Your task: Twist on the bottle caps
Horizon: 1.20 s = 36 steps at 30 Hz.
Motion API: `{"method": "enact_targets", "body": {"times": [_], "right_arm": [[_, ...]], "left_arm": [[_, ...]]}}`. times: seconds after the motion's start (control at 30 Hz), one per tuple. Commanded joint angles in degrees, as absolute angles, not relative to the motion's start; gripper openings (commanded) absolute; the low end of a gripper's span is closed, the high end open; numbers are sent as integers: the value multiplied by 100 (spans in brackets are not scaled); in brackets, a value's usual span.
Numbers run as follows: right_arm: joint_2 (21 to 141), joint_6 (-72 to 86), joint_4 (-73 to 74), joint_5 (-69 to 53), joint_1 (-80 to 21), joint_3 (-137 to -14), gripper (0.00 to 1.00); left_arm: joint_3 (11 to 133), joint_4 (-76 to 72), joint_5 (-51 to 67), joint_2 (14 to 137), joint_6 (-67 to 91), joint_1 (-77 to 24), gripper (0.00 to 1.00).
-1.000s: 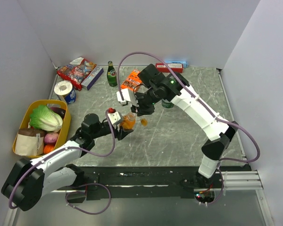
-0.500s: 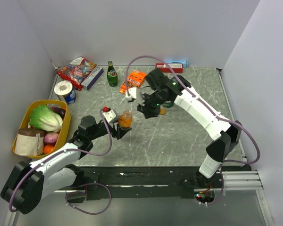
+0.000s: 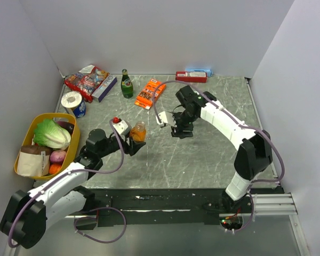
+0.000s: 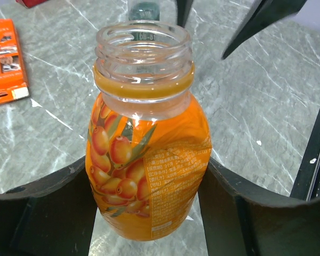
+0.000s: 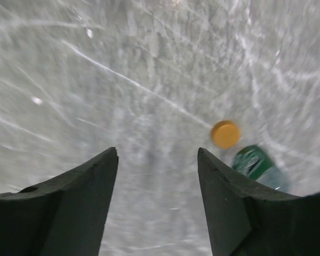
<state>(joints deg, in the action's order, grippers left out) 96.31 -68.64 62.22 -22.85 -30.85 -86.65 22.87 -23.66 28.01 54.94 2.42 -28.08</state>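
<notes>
My left gripper (image 3: 134, 142) is shut on the squat orange bottle (image 3: 138, 132), holding it upright by its body (image 4: 149, 160). The bottle's neck (image 4: 144, 48) is open with no cap on it. My right gripper (image 3: 181, 131) is open and empty, pointing down over the table right of the bottle (image 5: 157, 154). The orange-brown cap (image 5: 225, 134) lies on the table just beyond its right finger (image 5: 229, 197). A blurred green bottle (image 5: 255, 162) is beside the cap, and its dark top (image 4: 144, 9) shows behind the orange bottle.
A yellow basket (image 3: 28, 136) of vegetables stands at the left. At the back are snack bags (image 3: 86, 79), a tape roll (image 3: 72, 100), a tall green glass bottle (image 3: 126, 84), an orange packet (image 3: 149, 92) and a red box (image 3: 191, 77).
My right gripper has swung right and down toward the table, away from the orange bottle. My left gripper has carried the bottle slightly back and to the left.
</notes>
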Motion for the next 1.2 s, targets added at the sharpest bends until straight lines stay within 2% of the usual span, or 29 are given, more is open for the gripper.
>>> {"method": "enact_targets", "body": {"times": [0.0,0.2,0.5,0.73,1.17], "right_arm": [[10106,-8680,6064,-2005,-3041,-8876,70],[10933,-9876,6091,-1381,-2988,-9404,72],[12014,-10687,6336,-668,-2769,-10186,71],[12094,-10732,6653,-413,-2751,-10099,70],[12102,-10406,6240,-440,-2786,-9730,68]], "left_arm": [[2540,-2110,2681,5142,281,-2760,1],[2461,-1907,2646,4922,308,-2654,1],[2391,-1933,2698,4887,281,-2312,1],[2312,-2153,2751,4975,325,-2285,1],[2294,-2250,2795,5106,378,-2285,1]]}}
